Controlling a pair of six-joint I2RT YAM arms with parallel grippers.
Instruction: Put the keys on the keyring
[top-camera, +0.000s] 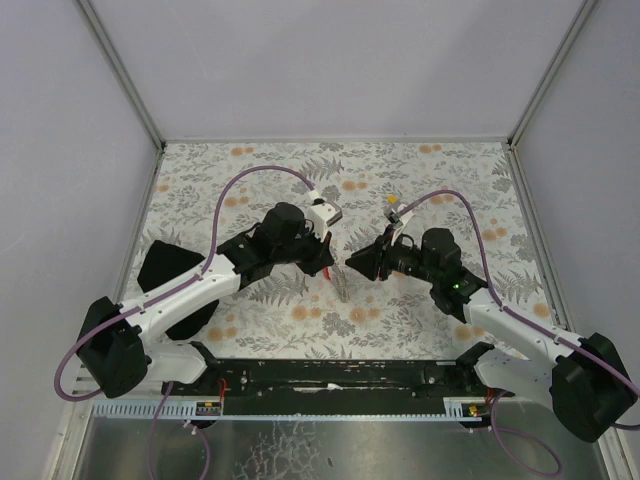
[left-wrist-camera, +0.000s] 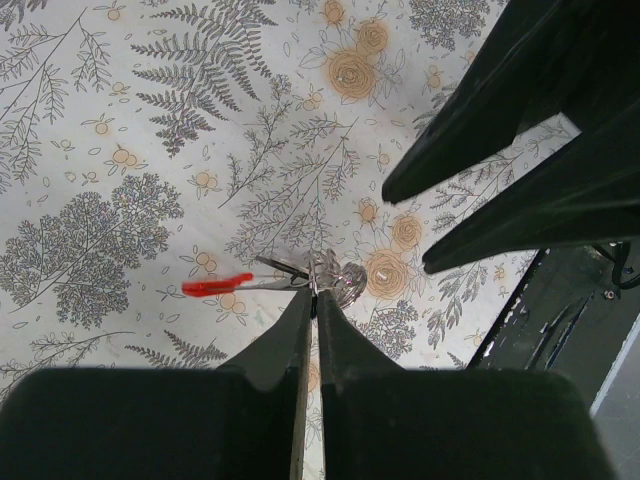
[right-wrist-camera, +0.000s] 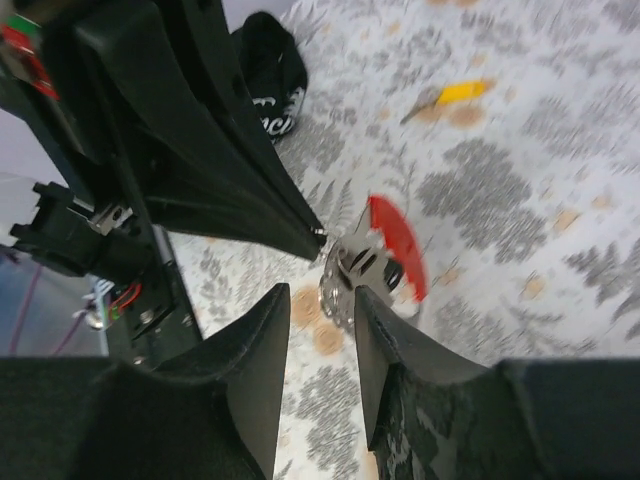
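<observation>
Red plastic marks one end of the keyring (right-wrist-camera: 372, 258), which hangs over the near middle of the desk (top-camera: 450, 170), just where the two arms meet. The left pincer (left-wrist-camera: 313, 298) is pressed together, its tips pinching the thin metal ring at the keyring's other end. The red part (left-wrist-camera: 220, 286) sticks out sideways to the left in the left wrist view. The keyring hangs clear of the flowered surface.

The right pincer (right-wrist-camera: 320, 293) faces the left one at close range with its jaws spread and a plain gap between its fingers (right-wrist-camera: 250, 340). The metal end of the keyring lies just beyond that gap, near the tips, and the left wrist view shows the tips apart from it (close, but not touching).

One yellow-capped key (top-camera: 393, 200) lies flat on the desk farther back, beyond the right pincer and well apart from the keyring. It also appears in the right wrist view, blurred. A black object with white lettering (top-camera: 160, 262) lies on the left part of the desk beside the left arm.
</observation>
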